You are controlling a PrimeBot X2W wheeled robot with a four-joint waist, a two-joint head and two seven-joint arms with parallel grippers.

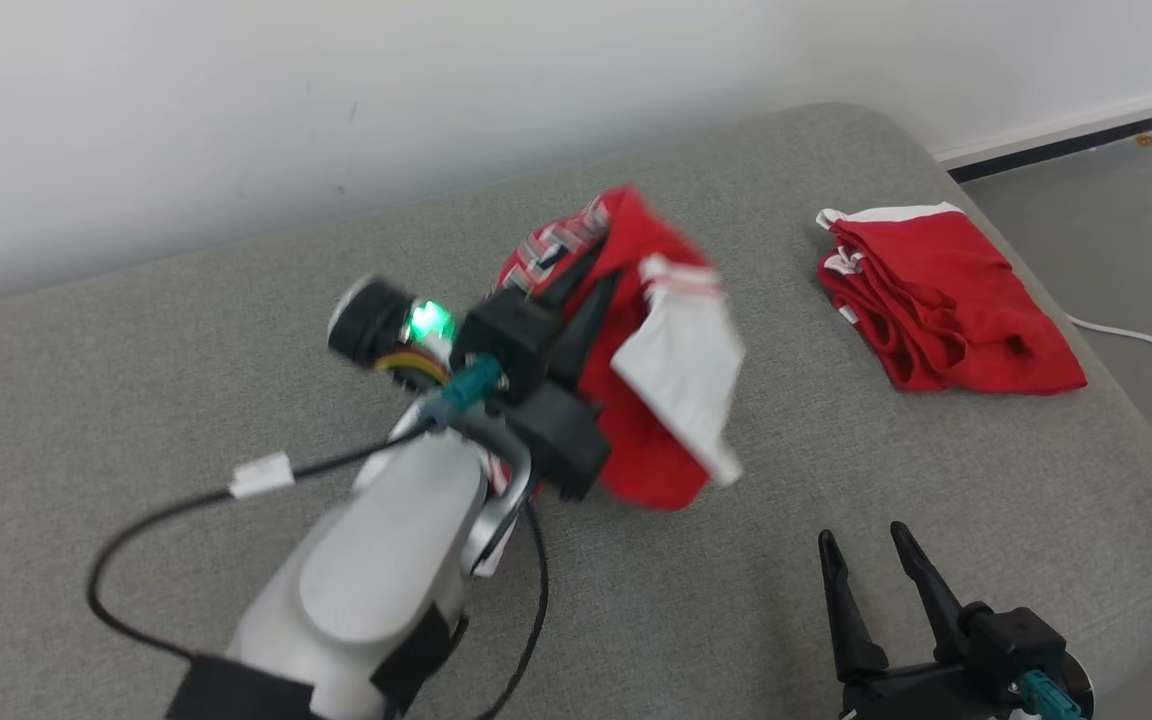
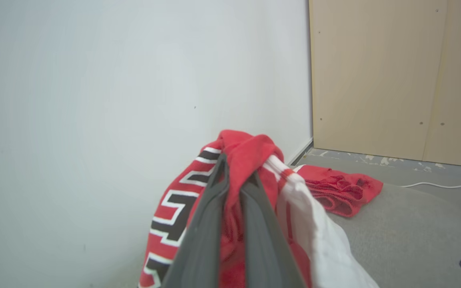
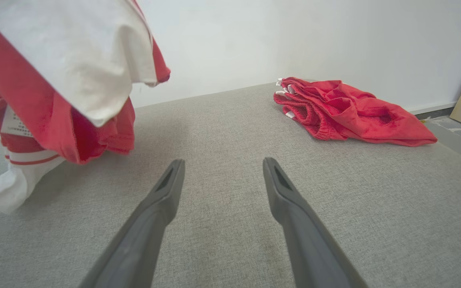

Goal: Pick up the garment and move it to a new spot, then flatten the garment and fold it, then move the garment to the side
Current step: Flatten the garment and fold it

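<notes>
Gripping garment (image 1: 656, 350), left tool (image 1: 591, 265) mid-cushion (image 1: 236, 330)

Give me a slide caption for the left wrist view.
Mid-pickup: left pincer shut on a bunched red-and-white jersey before a white wall; another red garment lies on the grey cushion behind.

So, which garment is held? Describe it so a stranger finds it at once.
On the grey cushion are two red garments. The jersey hangs bunched from the left gripper, near the middle. Unlike the folded red garment to its right, it shows white panels and black lettering.
</notes>
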